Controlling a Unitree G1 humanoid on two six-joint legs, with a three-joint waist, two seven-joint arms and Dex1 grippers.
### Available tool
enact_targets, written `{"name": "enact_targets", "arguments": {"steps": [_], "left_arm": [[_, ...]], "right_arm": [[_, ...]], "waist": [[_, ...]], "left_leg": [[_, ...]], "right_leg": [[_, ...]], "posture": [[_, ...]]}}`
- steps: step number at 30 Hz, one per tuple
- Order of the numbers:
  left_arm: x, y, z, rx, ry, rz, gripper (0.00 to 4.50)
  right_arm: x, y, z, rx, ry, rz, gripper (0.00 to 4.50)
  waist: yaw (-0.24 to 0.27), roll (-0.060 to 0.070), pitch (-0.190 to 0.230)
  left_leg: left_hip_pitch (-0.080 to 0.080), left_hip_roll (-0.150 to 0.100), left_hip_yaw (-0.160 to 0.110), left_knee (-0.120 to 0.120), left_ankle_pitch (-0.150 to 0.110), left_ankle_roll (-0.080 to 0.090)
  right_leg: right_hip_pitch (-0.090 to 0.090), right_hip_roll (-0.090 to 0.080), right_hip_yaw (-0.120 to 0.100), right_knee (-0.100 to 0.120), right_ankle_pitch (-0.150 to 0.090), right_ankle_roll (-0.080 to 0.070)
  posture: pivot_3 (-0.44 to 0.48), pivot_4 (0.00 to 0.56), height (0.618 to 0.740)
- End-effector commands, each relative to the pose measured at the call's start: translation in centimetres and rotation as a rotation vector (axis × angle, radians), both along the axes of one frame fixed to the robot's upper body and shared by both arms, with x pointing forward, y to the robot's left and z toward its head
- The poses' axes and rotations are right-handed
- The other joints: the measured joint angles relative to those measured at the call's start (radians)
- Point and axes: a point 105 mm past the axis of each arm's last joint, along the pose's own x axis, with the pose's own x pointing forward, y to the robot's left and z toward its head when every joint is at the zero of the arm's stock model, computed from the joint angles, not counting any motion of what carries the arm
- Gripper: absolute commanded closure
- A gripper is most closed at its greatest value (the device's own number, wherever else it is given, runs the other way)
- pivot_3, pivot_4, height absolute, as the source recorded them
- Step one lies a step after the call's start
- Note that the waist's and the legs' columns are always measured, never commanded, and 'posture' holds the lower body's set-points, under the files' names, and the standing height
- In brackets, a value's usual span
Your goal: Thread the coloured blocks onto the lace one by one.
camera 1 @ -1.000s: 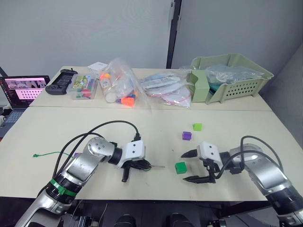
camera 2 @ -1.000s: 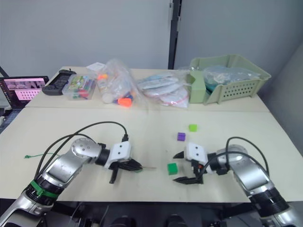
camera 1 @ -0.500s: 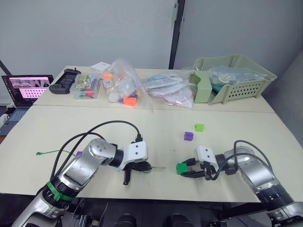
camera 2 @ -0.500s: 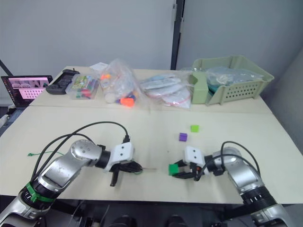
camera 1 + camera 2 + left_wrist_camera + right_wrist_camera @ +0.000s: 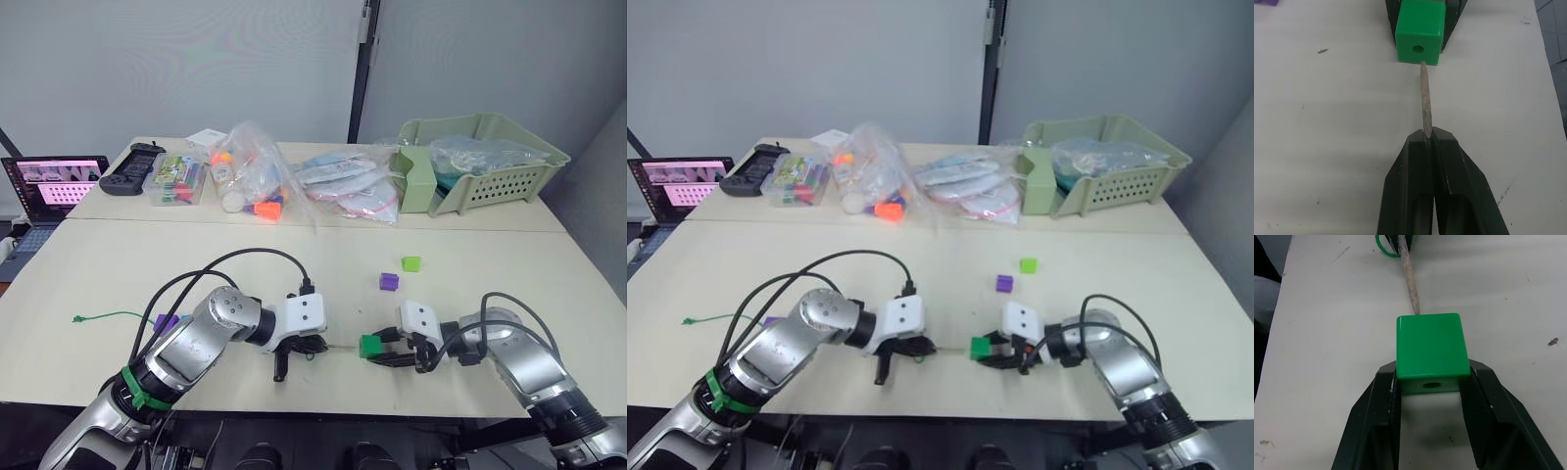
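our right gripper [image 5: 1432, 382] is clenched on the green block [image 5: 1431, 350] low over the table [image 5: 294, 264]; our left gripper [image 5: 1431, 139] pinches the lace [image 5: 1425, 100] by its pale tip, just short of the hole. the tip looks stiff, the cord limp, so we should hold near the tip.

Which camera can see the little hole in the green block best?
The left wrist view: the hole in the green block faces that camera, with the lace tip just below it. The right wrist view shows the hole at the block's other end, between the right end effector fingers. The eye views show no hole.
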Motion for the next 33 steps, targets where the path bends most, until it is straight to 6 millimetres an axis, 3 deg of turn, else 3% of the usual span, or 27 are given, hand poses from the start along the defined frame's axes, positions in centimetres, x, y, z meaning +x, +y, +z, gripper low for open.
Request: {"name": "enact_targets", "arguments": {"steps": [1,15,33], "left_arm": [[0.0,-0.4,1.0,-0.011,-0.037,-0.02,4.5],[-0.4,-1.6,1.0,-0.034,-0.034,-0.046,4.5],[-0.8,-5.6,0.1,-0.097,0.006,-0.138,4.5]], "right_arm": [[-0.1,0.4,0.7,0.02,-0.023,-0.001,3.32],[-0.6,1.3,1.0,0.035,-0.017,0.01,3.32],[-0.8,3.3,1.0,0.061,-0.024,-0.007,3.32]], "waist": [[0.0,0.0,0.0],[0.001,0.0,0.0],[0.001,0.0,0.0]], "left_leg": [[0.0,0.0,0.0,0.0,0.0,0.0],[0.0,0.0,0.0,0.0,0.0,0.0],[0.0,-0.001,0.0,0.0,0.0,0.0]], "right_leg": [[0.0,0.0,0.0,0.0,0.0,0.0],[0.0,0.0,0.0,0.0,0.0,0.0],[0.0,0.0,0.0,0.001,0.0,0.0]], "posture": [[0.0,0.15,0.74],[0.0,0.15,0.74],[0.0,0.15,0.74]]}}
